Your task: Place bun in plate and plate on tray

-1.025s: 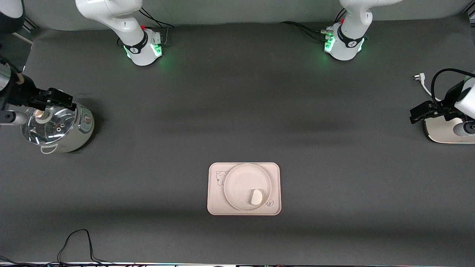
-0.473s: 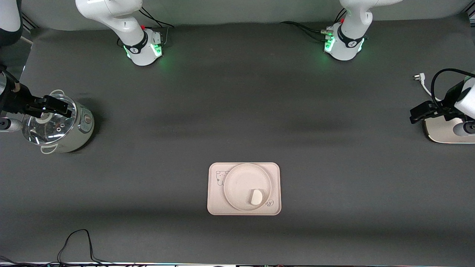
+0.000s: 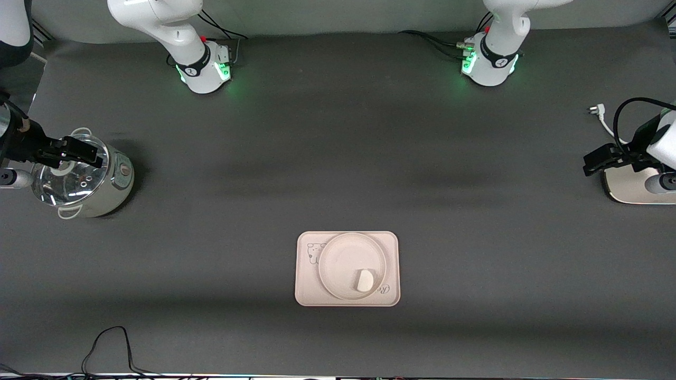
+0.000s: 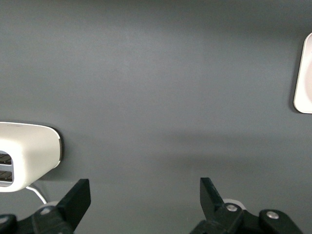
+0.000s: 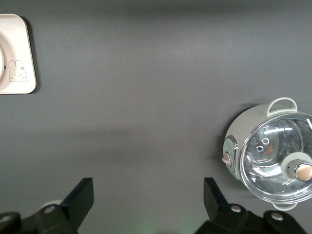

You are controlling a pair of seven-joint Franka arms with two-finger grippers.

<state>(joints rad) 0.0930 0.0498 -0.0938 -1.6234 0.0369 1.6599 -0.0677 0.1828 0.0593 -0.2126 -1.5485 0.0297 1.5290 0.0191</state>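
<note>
The bun [image 3: 364,280] lies in the round plate [image 3: 338,258], near the rim closest to the front camera. The plate sits on the tray [image 3: 306,293], in the middle of the table's near part. A corner of the tray shows in the left wrist view [image 4: 304,73] and, with its drawing, in the right wrist view [image 5: 17,53]. My right gripper [image 3: 79,150] is open and empty over the pot; its jaws show wide apart in its wrist view [image 5: 148,197]. My left gripper [image 3: 602,158] is open and empty over the white appliance, as its wrist view [image 4: 145,200] shows.
A pale green pot with a glass lid [image 3: 84,177] stands at the right arm's end, also in the right wrist view [image 5: 273,153]. A white appliance [image 3: 628,184] stands at the left arm's end, also in the left wrist view [image 4: 24,156]. A black cable [image 3: 111,343] lies by the near edge.
My right gripper has moved a little toward the front camera, over the pot lid. The left arm, bun, plate and tray have not moved.
</note>
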